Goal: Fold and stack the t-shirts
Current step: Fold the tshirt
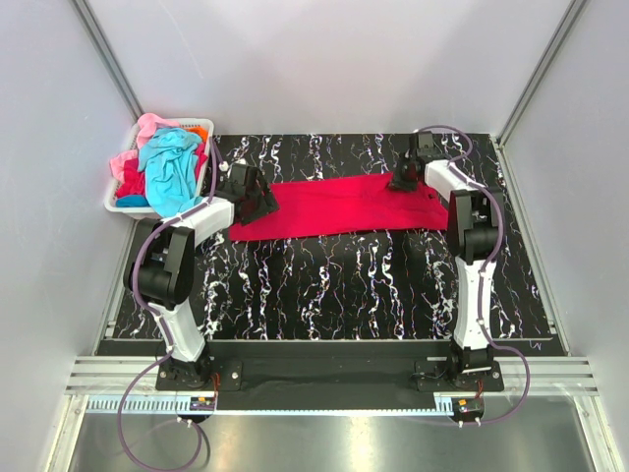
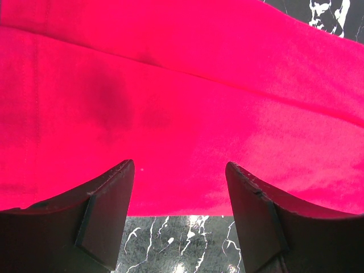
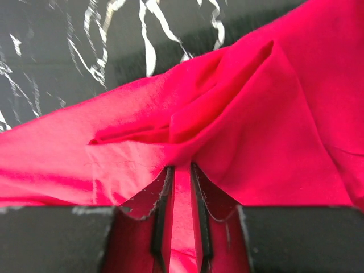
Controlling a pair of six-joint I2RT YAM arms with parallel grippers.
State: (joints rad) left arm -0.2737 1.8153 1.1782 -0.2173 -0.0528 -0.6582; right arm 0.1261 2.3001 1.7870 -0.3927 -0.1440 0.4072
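Top view: the red shirt (image 1: pixel 339 206) lies flat as a long folded strip across the far half of the marbled black surface (image 1: pixel 344 285), running from 9 to 3 o'clock. The left jaws stand wide apart over the shirt's 9 o'clock end, with nothing between them; the wrist view shows them above cloth just inside the near hem. The right jaws, at the shirt's 2 o'clock corner, are narrow and slightly apart over the rumpled red cloth, with no fold pinched between them. At 10 o'clock, by the surface's corner, a white basket (image 1: pixel 118 202) holds a heap of turquoise (image 1: pixel 169 167), pink (image 1: pixel 147 128) and orange (image 1: pixel 201 131) shirts.
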